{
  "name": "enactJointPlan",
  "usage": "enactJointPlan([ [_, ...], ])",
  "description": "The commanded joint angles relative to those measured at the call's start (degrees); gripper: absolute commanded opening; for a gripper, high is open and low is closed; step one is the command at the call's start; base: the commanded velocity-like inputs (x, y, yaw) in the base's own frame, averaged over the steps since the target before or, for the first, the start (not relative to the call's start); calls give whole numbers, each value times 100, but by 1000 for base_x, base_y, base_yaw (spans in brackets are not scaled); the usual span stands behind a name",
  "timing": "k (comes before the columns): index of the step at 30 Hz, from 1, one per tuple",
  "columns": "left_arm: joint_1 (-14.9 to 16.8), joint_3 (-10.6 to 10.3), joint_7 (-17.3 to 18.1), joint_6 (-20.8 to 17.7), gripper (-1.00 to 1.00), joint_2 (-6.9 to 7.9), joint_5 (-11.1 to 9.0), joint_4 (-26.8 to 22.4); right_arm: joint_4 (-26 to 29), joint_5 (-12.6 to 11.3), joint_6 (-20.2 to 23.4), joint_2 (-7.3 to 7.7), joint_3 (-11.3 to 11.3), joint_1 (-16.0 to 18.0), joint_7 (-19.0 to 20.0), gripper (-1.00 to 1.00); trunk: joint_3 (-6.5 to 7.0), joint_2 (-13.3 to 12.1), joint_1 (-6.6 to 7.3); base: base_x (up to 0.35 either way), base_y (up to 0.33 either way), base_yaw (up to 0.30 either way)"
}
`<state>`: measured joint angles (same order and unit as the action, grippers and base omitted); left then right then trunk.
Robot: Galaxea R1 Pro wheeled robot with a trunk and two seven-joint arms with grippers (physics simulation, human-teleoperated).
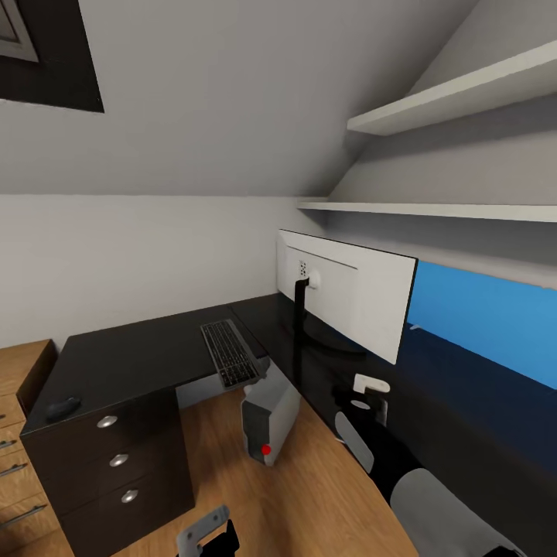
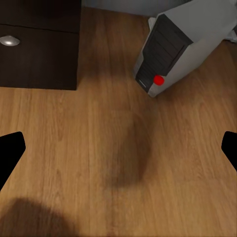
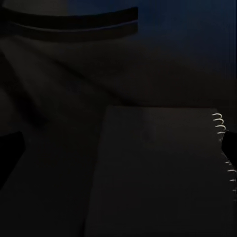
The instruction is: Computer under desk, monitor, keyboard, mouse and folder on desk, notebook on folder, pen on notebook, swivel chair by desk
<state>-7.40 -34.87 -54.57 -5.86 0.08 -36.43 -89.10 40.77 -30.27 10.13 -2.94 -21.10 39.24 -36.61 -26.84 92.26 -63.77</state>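
Observation:
The monitor (image 1: 348,302) stands on the black desk (image 1: 139,360), white back toward me. The keyboard (image 1: 228,352) lies left of it, overhanging the desk's inner edge. The mouse (image 1: 62,408) rests at the desk's near left corner. The computer (image 1: 267,422) sits tilted on the wood floor under that inner edge, and the left wrist view has the computer (image 2: 182,44) ahead. My left gripper (image 2: 118,153) hangs open over bare floor. My right gripper (image 3: 118,148) is open just above the notebook (image 3: 158,168), a spiral-bound booklet on the dark desk top near the monitor's round base (image 3: 69,22).
A black drawer unit (image 1: 116,464) with round knobs holds up the desk's left end. Light-wood drawers (image 1: 19,433) stand further left. Two white shelves (image 1: 449,209) run along the sloped wall above the desk. A blue band (image 1: 487,317) shows behind the monitor.

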Motion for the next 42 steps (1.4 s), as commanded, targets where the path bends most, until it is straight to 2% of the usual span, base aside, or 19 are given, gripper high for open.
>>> enactJointPlan([
  [1,2,-2,-27,-47,100,1,-4,-11,-2,-24,35,8,-15,5,-43,100,-5,3,0,6,0,0],
  [8,2,-2,-27,-47,100,1,1,-11,-117,-30,48,27,89,5,-47,100,-5,3,0,3,0,0],
  [17,2,44,-53,-41,100,1,12,-19,-223,-24,74,41,389,5,-54,100,-5,3,0,0,0,0],
  [19,0,82,-59,-40,100,1,9,-28,-231,-23,78,72,445,5,-65,100,-5,3,0,0,0,0],
  [25,1,124,-71,-33,100,-1,5,-51,-231,-29,85,310,611,11,-74,100,-5,3,0,0,0,0],
  [28,2,135,-79,-32,100,-5,5,-59,-228,-31,85,370,659,13,-76,100,-5,3,0,0,0,0],
  [34,2,254,-87,-30,100,-7,-12,-80,-227,-32,113,399,673,15,-75,100,-5,3,0,0,0,0],
  [38,2,365,-88,-29,100,-11,-26,-88,-228,-32,303,410,732,52,-73,100,-5,3,0,0,0,0],
  [42,2,396,-87,-29,100,-16,-35,-89,-234,-32,393,408,846,71,-61,100,-77,164,-88,0,0,0],
])
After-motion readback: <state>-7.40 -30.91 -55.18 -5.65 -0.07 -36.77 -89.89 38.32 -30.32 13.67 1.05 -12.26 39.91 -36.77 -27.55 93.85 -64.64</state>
